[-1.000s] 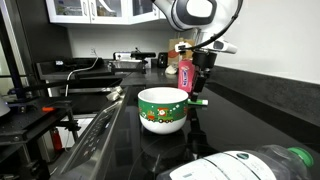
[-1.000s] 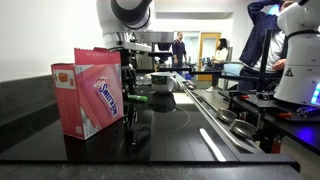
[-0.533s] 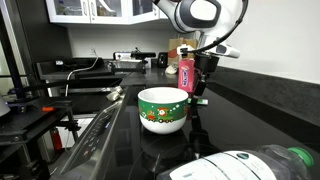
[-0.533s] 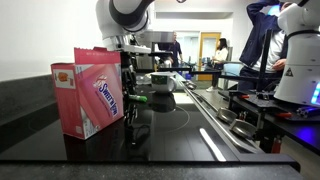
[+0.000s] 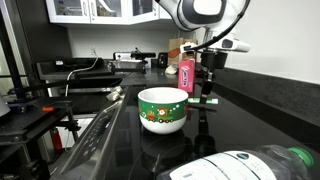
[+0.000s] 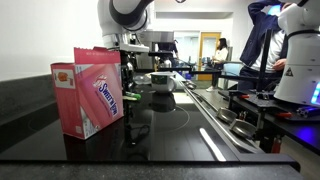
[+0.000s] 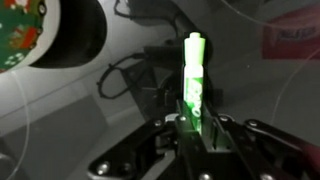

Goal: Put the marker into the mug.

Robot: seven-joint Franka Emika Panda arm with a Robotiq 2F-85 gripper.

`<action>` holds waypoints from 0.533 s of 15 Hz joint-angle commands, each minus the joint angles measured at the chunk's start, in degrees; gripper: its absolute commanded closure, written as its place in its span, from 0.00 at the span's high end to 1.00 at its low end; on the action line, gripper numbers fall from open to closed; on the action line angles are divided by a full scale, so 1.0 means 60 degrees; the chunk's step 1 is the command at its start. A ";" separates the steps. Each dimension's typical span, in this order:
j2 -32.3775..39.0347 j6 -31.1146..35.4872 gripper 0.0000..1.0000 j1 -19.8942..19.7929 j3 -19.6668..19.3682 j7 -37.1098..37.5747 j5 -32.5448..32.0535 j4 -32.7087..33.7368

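Green marker (image 7: 194, 80) clamped in gripper (image 7: 193, 128); mug (image 5: 162, 116) beside.

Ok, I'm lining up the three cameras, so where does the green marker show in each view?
In an exterior view: the marker sits just right of the mug, held in the gripper.
In an exterior view: the marker is left of centre, just right of the pink box.
Wrist view: the marker stands upright at centre.
Shared landmark: the pink box, also at and.
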 commanded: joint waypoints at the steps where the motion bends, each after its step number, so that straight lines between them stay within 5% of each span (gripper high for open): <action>1: -0.0455 0.0825 0.05 0.0268 -0.0448 0.1611 0.0111 -0.0527; 8: -0.1177 0.1304 0.05 0.1485 -0.1916 0.5315 -0.1027 -0.1389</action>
